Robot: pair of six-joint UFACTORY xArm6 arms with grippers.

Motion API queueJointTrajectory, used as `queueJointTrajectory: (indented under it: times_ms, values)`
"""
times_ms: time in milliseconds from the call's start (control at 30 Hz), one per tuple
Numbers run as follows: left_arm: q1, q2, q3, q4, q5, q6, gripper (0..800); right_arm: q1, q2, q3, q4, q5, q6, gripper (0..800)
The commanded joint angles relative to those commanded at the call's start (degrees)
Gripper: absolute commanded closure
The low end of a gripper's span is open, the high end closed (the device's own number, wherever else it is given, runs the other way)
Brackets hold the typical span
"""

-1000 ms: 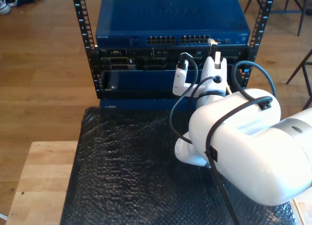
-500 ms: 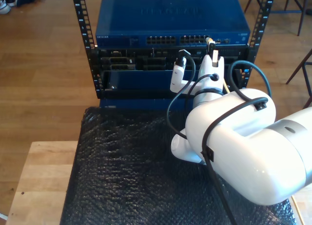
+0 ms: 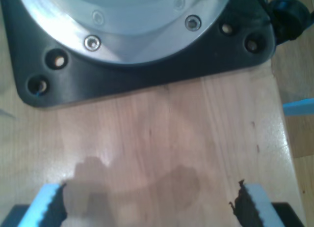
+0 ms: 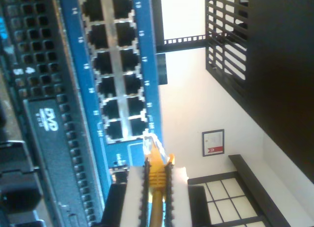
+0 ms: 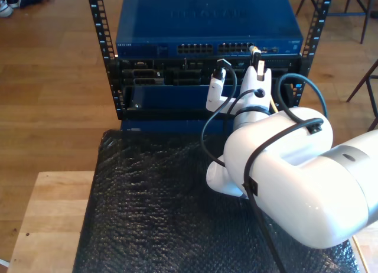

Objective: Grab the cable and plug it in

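Exterior view first: our arm reaches over the black bubble-wrap mat point(image 5: 153, 214) toward the rack, and compared with a second ago it has barely moved, and the plug of the yellow cable point(image 5: 255, 50) still sits just at the right-hand block of ports on the blue switch point(image 5: 207, 25). We judge that the approach is nearly done and only the final line-up and push remain. Second wrist view next: our second pincer point(image 4: 156, 197) is clenched on the cable point(image 4: 156, 175), its white fingers point(image 4: 131, 197) pressing each side, and the clear plug tip lies just beside the last pair of ports on the switch face point(image 4: 147, 55), apparently not yet seated. Room is tight here; the port block's edge is right at the plug, while open space lies beyond the switch's end. First wrist view last: our first pincer point(image 3: 149, 205) hangs released, blue pads point(image 3: 46, 200) spread wide above the bare wooden table point(image 3: 162, 133), near a black base plate point(image 3: 147, 74) and the table's edge.
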Motion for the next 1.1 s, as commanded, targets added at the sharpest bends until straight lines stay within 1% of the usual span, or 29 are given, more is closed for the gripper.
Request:
queueJointTrajectory:
  times_ms: [267,533,1100]
  values:
    - [0.0,0.0,0.0,0.0,0.0,0.0,0,-0.1,0.2,-0.2,0.1,0.7,0.0,800]
    - [0.0,0.0,0.0,0.0,0.0,0.0,0,-0.2,2.1,-3.4,0.0,1.0,0.0,800]
    - [0.0,0.0,0.0,0.0,0.0,0.0,0,-0.2,2.2,-3.7,0.2,1.3,0.2,800]
